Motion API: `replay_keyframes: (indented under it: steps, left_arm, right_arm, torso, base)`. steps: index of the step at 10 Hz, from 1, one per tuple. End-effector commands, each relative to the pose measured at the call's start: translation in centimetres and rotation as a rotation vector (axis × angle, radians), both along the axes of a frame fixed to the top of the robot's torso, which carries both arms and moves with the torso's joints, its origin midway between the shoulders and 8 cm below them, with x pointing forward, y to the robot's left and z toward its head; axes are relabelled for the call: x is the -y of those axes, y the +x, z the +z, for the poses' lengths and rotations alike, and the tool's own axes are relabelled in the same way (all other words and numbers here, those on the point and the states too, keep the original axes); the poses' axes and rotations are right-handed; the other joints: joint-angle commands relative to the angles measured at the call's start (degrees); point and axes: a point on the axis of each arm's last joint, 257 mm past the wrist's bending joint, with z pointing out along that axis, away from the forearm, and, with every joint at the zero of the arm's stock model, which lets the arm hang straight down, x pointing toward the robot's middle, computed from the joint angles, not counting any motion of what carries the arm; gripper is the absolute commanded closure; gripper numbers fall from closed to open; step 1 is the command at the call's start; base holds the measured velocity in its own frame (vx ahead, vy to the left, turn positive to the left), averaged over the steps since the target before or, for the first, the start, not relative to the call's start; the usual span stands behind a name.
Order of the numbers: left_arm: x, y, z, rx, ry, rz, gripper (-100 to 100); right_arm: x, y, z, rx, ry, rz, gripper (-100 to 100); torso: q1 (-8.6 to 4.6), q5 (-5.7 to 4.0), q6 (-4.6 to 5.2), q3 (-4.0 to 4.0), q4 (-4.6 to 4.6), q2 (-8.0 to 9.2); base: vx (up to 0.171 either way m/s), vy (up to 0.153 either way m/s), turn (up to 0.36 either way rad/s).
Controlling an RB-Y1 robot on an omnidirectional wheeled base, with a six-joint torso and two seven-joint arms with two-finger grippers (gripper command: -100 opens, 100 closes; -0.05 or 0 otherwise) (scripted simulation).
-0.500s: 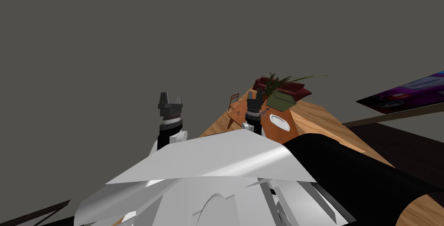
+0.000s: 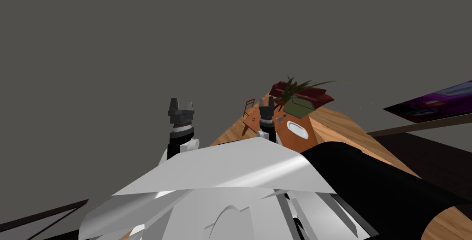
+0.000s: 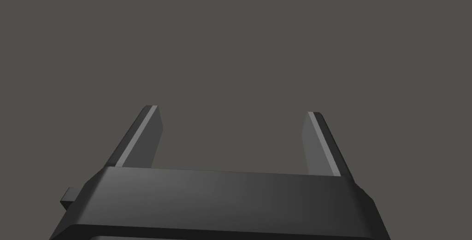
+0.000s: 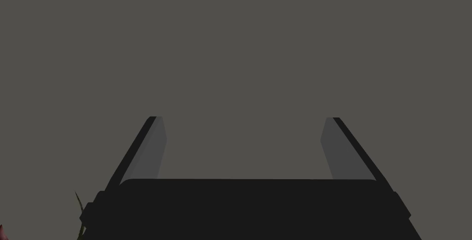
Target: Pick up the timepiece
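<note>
My left gripper is raised in front of the grey wall, and its fingers stand open with nothing between them. To its right, my right gripper hangs over the near edge of an orange-brown table, open and empty, facing the same grey wall. A small grey object lies on the table just right of that gripper; it is too small to say whether it is the timepiece. Beside it lies a white oval thing.
A green box with a spiky plant stands at the table's far end, before a dark red sofa. A wooden chair stands on the plank floor. A purple poster shows at the right. A plant leaf edges the right wrist view.
My right gripper has moved a little left and lower, toward the table's near edge. The whole head view has shifted slightly. The left arm has not moved.
</note>
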Motion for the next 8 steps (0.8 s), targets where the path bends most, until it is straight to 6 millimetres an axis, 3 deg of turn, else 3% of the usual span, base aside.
replay_keyframes:
  steps: [1,3,8]
  left_arm:
    - [0.0,0.0,0.0,0.000,0.000,0.000,0]
    - [0.0,0.0,0.0,0.000,0.000,0.000,0]
    - [0.0,0.0,0.0,0.000,0.000,0.000,0]
  right_arm:
    - [0.2,0.2,-0.4,-0.008,0.016,0.027,-100]
    - [0.6,1.4,-2.3,-0.044,0.060,0.086,-100]
    - [1.3,2.6,-4.6,-0.085,0.148,0.169,-100]
  torso:
    - [0.00,0.00,0.00,0.00,0.00,0.00]
    - [-0.02,0.00,0.00,-0.03,-0.01,-0.05]
    - [0.00,0.00,0.01,-0.04,-0.02,-0.08]
  base:
    - [-0.037,0.003,0.012]
    - [-0.043,0.000,0.035]
    - [-0.030,0.007,0.022]
